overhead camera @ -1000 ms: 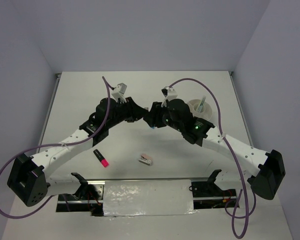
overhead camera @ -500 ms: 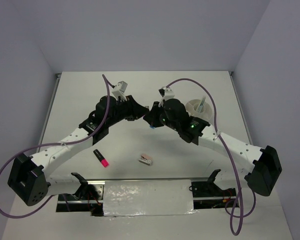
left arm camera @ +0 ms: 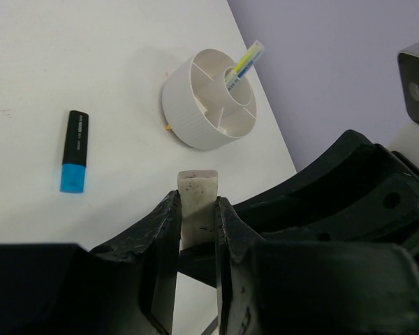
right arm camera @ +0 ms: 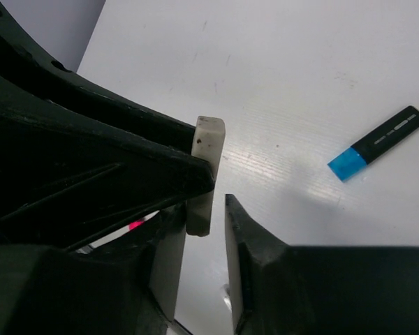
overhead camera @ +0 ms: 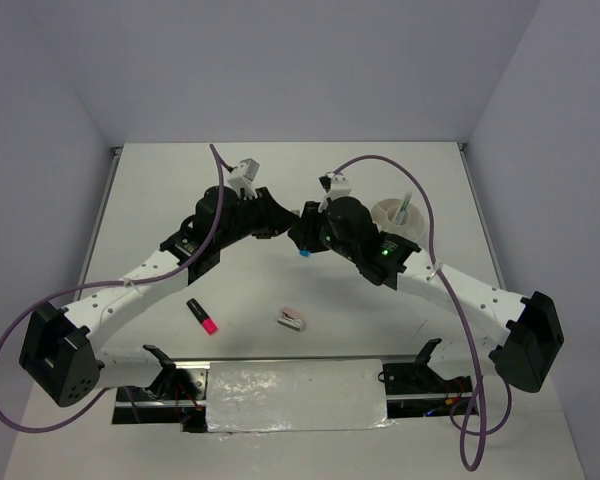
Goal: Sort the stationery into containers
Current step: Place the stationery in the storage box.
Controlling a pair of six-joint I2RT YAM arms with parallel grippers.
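A whitish eraser [left arm camera: 197,183] is pinched upright in my left gripper [left arm camera: 197,204], which is shut on it above the table's middle [overhead camera: 283,224]. My right gripper [right arm camera: 204,208] meets it tip to tip [overhead camera: 300,233]. Its jaws straddle the eraser's lower end [right arm camera: 209,139], and a gap shows on one side. The round white tub [left arm camera: 195,118] [overhead camera: 392,214] stands beyond the right arm with a yellow pen [left arm camera: 243,61] upright in it. A blue-ended black marker [left arm camera: 75,150] lies under the grippers [overhead camera: 303,252]. Near the front lie a pink-ended highlighter [overhead camera: 203,316] and a small pinkish item [overhead camera: 291,318].
The two arms arch inward from the near corners and meet over the table's middle. The table [overhead camera: 160,190] is white, with grey walls on three sides. A foil-covered strip [overhead camera: 295,393] runs along the near edge between the arm bases.
The right arm has shifted only slightly and its jaws have drawn closer together. The left arm has shifted slightly away from me. Nothing on the table moved.
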